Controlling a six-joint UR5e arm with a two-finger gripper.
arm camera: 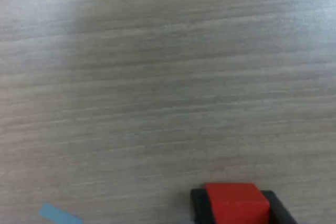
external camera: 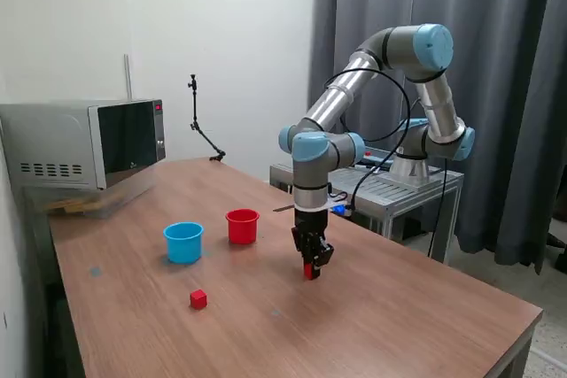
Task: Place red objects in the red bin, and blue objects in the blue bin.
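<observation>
My gripper [external camera: 311, 270] points straight down at the wooden table [external camera: 399, 325] and is shut on a small red cube [external camera: 309, 270]. In the wrist view that red cube [arm camera: 235, 203] sits between the two black fingers [arm camera: 198, 203], close over the wood grain. A second red cube [external camera: 198, 299] lies on the table toward the exterior view's left of the gripper. The red bin [external camera: 242, 226] and the light blue bin [external camera: 183, 242] stand side by side farther back, both upright. No blue cubes are visible.
A microwave [external camera: 89, 143] sits at the table's far corner on the exterior view's left. A thin black stand [external camera: 202, 126] rises at the back edge. The arm's base sits on a metal cart [external camera: 390, 188] behind the table. A small blue tape strip [arm camera: 59, 214] lies on the wood.
</observation>
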